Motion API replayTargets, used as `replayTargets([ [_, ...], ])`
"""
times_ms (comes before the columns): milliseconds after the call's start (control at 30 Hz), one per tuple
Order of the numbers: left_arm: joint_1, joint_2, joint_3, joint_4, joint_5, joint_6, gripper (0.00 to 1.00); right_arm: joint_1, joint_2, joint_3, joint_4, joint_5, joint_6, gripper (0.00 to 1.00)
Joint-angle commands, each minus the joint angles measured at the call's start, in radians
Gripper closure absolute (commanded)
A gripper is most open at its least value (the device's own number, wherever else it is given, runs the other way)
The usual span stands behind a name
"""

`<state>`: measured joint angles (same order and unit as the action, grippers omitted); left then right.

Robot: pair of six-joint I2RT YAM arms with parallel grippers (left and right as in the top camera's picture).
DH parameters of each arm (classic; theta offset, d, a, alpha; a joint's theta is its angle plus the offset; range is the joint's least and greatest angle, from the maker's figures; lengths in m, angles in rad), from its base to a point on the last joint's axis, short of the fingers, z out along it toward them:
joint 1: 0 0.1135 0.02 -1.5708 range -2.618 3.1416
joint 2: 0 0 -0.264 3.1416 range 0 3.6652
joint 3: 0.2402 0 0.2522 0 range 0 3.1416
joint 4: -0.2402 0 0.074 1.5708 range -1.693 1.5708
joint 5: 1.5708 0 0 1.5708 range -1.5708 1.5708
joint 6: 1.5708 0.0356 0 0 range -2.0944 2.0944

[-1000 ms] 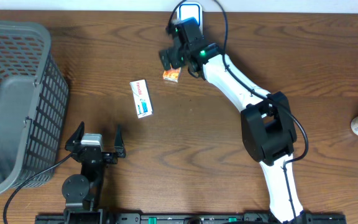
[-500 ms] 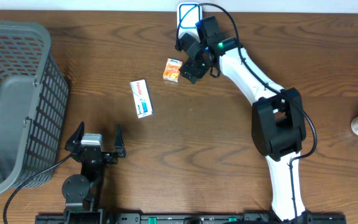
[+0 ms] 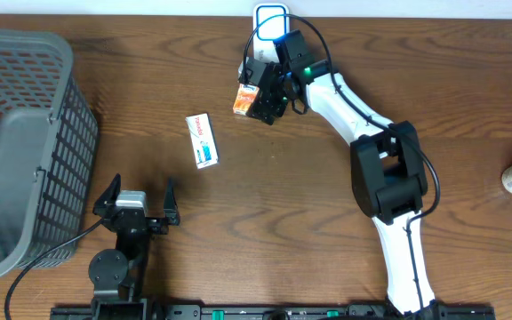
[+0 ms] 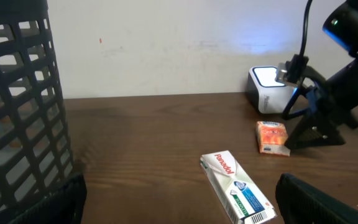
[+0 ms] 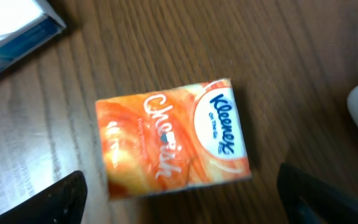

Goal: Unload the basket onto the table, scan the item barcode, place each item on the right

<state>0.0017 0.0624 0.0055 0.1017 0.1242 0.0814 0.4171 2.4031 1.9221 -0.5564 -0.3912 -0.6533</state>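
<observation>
Lying flat, orange Kleenex packet (image 5: 173, 140), blue oval logo, right claw (image 5: 182, 198) spread above.

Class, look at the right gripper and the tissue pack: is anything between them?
Nothing visible. The open right gripper hangs directly over the tissue pack, and nothing lies between pack and scanner.

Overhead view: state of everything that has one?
left gripper: open, holding nothing.
right gripper: open, over the Kleenex pack, not gripping it.
Kleenex pack: flat on the table, logo up.
Panadol box: flat on the table, nothing touching it.
scanner: lit.
basket: upright.
</observation>
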Motion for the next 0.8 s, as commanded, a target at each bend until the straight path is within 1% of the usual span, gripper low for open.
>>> replayTargets([
  [0,-0.001,-0.006,-0.001,0.003,-0.009,-0.005,0.04,0.013,0.054,0.013,0.009,-0.026,-0.014,0.06],
  [133,-0.001,-0.006,-0.001,0.003,-0.009,-0.005,0.04,0.039,0.091,0.013,0.046,-0.025,-0.014,0.09],
  [267,-0.001,-0.006,-0.001,0.003,-0.009,-0.005,0.04,0.057,0.105,0.013,0.059,-0.024,-0.013,0.2],
  [367,-0.001,-0.006,-0.001,0.003,-0.009,-0.005,0.04,0.062,0.105,0.013,0.06,0.012,-0.005,0.32],
  [500,-0.001,-0.006,-0.001,0.003,-0.009,-0.005,0.04,0.059,0.105,0.013,0.043,0.11,0.038,0.51],
  [533,-0.001,-0.006,-0.001,0.003,-0.009,-0.005,0.04,0.056,0.104,0.013,0.034,0.115,0.04,0.54],
  [633,-0.001,-0.006,-0.001,0.003,-0.009,-0.005,0.04,0.045,0.09,0.015,0.0,0.117,0.057,0.59],
  [767,-0.001,-0.006,-0.001,0.003,-0.009,-0.005,0.04,0.031,0.046,0.016,-0.045,0.13,0.106,0.6],
])
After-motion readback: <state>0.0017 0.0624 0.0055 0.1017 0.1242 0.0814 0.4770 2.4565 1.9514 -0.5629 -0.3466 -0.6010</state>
